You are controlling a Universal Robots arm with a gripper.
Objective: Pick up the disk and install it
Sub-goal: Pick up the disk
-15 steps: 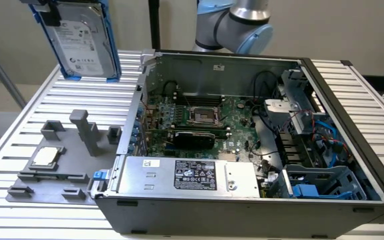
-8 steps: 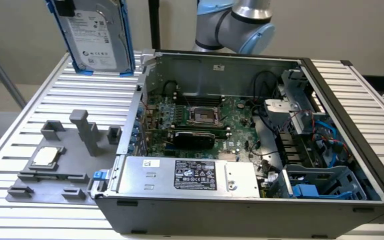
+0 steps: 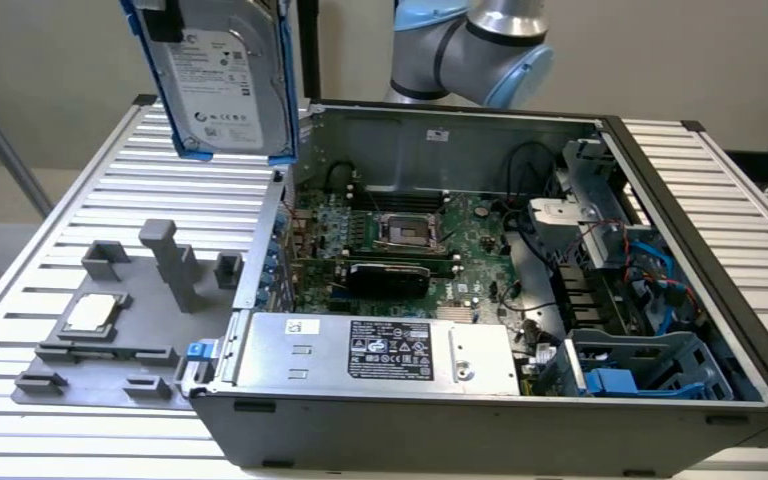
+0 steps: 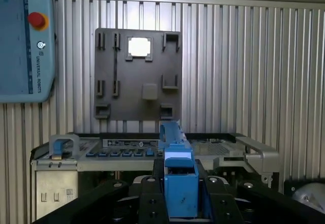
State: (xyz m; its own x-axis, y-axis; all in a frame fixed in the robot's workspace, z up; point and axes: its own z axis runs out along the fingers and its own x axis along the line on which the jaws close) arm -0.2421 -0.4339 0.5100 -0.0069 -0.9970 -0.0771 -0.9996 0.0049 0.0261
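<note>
The disk (image 3: 217, 80) is a silver-grey hard drive with a white label in a blue plastic carrier. It hangs upright in the air above the exterior view's left edge of the open computer case (image 3: 704, 250), over the ribbed table. In the wrist view the disk (image 4: 179, 176) shows edge-on as a narrow blue strip. My gripper (image 4: 180, 196) is shut on it, with a black finger (image 4: 152, 198) pressed to each side. Below the disk in that view lie the case's power supply side and the table.
A blue drive cage (image 3: 638, 365) sits in the case's near corner at the exterior view's right. The motherboard (image 3: 398, 235) and a labelled power supply (image 3: 377, 350) are also inside the case. On the table lies a grey fixture plate (image 3: 104, 330) with posts and a small square chip (image 3: 91, 312). A teach pendant (image 4: 20, 41) lies beside the plate.
</note>
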